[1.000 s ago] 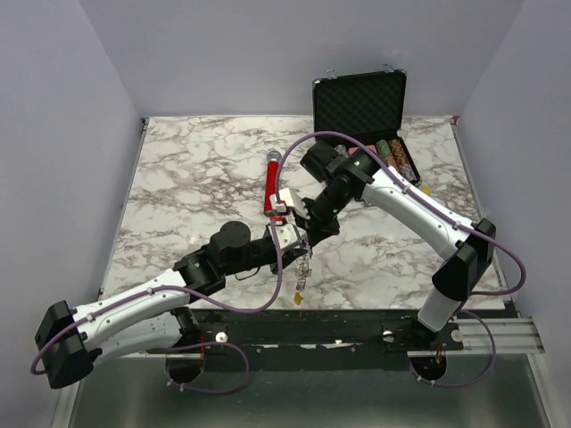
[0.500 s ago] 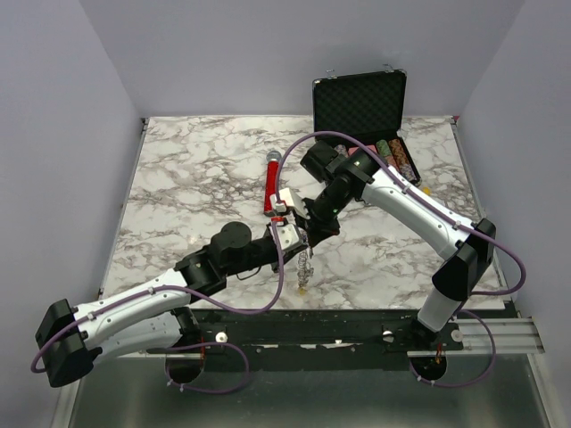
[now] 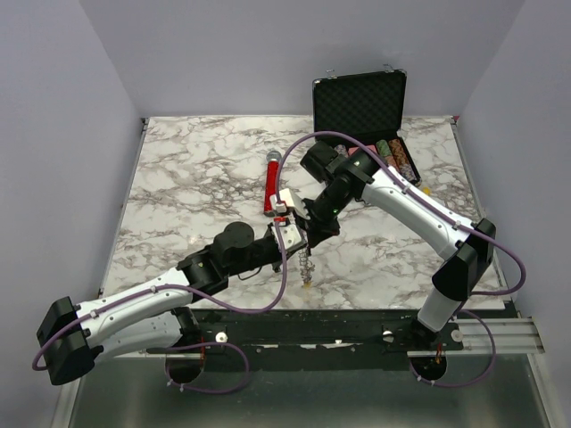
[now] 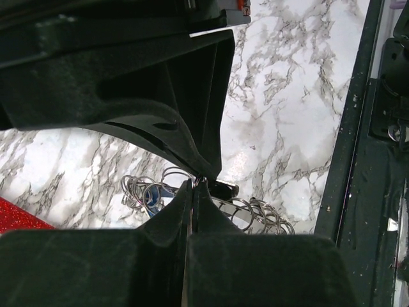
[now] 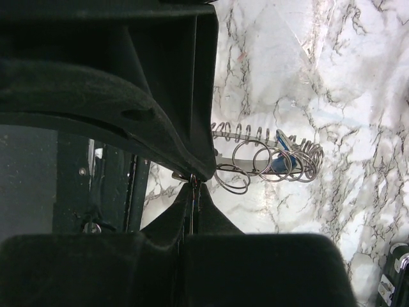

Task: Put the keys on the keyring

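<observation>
The keyring (image 3: 308, 264), a chain of thin metal loops with a small yellow tag (image 3: 308, 283) at its bottom, hangs between both grippers above the table's front middle. My left gripper (image 3: 299, 237) is shut, its tips pinched on the ring wire at the top of the chain. My right gripper (image 3: 310, 235) is shut on the keyring as well, tip to tip with the left one. In the left wrist view the loops (image 4: 265, 216) spread behind my left gripper (image 4: 195, 183), with a blue-headed key (image 4: 153, 195) and a black-headed key (image 4: 223, 188) among them. The right wrist view shows the right gripper (image 5: 193, 185), the loops (image 5: 252, 160) and the blue key (image 5: 281, 161).
A red-handled microphone (image 3: 270, 183) lies just behind the grippers. An open black case (image 3: 359, 102) stands at the back right with rows of poker chips (image 3: 397, 160) inside it. The table's dark front rail (image 4: 358, 141) runs close under the hanging chain.
My left gripper has closed on the chain beside the right gripper. The hanging keyring and its yellow tag have shifted slightly right and up. The right arm has hardly moved.
</observation>
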`<state>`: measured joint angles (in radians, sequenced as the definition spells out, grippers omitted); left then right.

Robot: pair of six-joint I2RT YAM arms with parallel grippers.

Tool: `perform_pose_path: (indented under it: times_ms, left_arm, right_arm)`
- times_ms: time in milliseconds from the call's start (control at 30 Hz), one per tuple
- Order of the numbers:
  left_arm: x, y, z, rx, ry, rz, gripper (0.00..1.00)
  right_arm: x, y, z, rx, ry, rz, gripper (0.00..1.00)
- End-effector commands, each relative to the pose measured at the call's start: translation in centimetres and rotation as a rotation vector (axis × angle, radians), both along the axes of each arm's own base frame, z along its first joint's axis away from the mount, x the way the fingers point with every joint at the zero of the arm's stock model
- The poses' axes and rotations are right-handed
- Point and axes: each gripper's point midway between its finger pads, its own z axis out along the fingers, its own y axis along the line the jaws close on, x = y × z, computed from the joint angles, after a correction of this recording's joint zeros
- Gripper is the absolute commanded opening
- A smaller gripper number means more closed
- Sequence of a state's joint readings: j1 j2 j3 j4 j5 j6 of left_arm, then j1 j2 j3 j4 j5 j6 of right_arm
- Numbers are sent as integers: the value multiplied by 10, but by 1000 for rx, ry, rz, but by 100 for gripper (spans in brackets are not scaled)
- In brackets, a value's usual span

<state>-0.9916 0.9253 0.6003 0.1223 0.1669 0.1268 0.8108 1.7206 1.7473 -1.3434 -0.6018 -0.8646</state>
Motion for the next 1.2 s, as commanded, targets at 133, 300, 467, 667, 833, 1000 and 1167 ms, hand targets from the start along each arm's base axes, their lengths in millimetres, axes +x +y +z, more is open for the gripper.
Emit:
perform_pose_path:
  times_ms: [133,300,467,667,833,1000,1167]
  left_arm:
    - [-4,-1,11,-49,29,8,0]
    - [-9,9,28,-240,55,49,0]
    - [-16,16,45,-440,115,67,0]
    - [-17,27,56,-624,144,87,0]
    - [-16,29,61,-678,138,93,0]
    - [-16,27,60,-655,120,89,0]
    - [-17,25,59,-655,116,76,0]
  right_arm:
    - [-23,-1,11,19,95,24,3]
    - [-27,3,11,74,103,-3,23]
    - [-30,9,18,169,125,-32,25]
    - [-32,9,33,252,169,-28,34]
    - [-25,7,49,300,181,-58,40]
    - [-10,4,50,321,209,-152,44]
    - [-6,9,53,339,219,-173,45]
